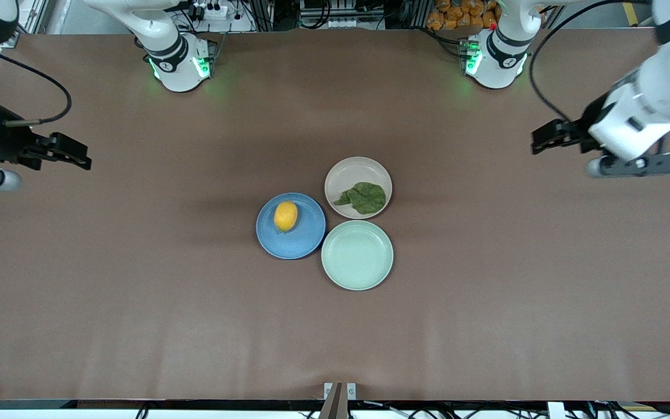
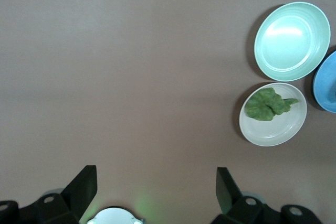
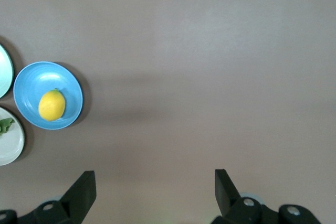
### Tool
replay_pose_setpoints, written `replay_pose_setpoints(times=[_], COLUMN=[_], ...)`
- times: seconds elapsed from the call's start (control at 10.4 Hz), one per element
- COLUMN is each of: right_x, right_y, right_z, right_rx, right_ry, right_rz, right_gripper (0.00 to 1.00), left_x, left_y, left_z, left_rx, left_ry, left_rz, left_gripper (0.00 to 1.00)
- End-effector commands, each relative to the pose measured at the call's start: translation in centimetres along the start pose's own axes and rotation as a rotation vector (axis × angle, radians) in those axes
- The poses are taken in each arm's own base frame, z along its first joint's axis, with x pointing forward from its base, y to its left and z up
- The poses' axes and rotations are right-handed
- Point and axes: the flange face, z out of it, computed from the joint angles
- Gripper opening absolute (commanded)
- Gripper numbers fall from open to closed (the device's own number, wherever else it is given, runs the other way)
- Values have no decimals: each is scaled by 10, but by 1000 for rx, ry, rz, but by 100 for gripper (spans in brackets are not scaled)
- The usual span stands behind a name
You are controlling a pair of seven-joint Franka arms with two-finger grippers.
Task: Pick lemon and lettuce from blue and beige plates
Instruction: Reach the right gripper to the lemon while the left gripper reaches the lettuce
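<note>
Lemon (image 1: 285, 216) on the blue plate (image 1: 306, 241) and lettuce (image 1: 364, 197) on the beige plate (image 1: 351, 170) sit mid-table, within either arm's reach. The left claw (image 1: 544, 139) and right claw (image 1: 73, 154) hang wide open and empty over opposite table ends.

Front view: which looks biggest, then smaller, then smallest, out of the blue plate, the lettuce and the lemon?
1. blue plate, clearly the largest.
2. lettuce, a flat leaf.
3. lemon, the smallest.

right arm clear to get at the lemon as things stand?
Probably yes. The lemon lies uncovered on the blue plate, on the right arm's side of the cluster; the right gripper is open, with only bare table between.
</note>
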Motion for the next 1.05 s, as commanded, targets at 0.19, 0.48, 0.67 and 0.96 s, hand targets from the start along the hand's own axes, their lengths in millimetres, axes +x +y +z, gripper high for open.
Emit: replay_pose_setpoints(times=[0.19, 0.48, 0.67, 0.96], right_x=[36, 75, 87, 81], right_y=[-50, -107, -170, -235], right_z=[66, 136, 191, 270], right_rx=[33, 63, 74, 69], right_ry=[-59, -32, -10, -83], right_rz=[-80, -109, 27, 220], right_gripper=[100, 100, 100, 100], left_x=[-16, -28, -35, -35], left_y=[101, 194, 235, 266], left_z=[109, 210, 273, 360], left_rx=[-18, -28, -16, -14], left_ry=[0, -30, -18, 28], left_rz=[-109, -214, -266, -304], left_gripper=[100, 100, 100, 100])
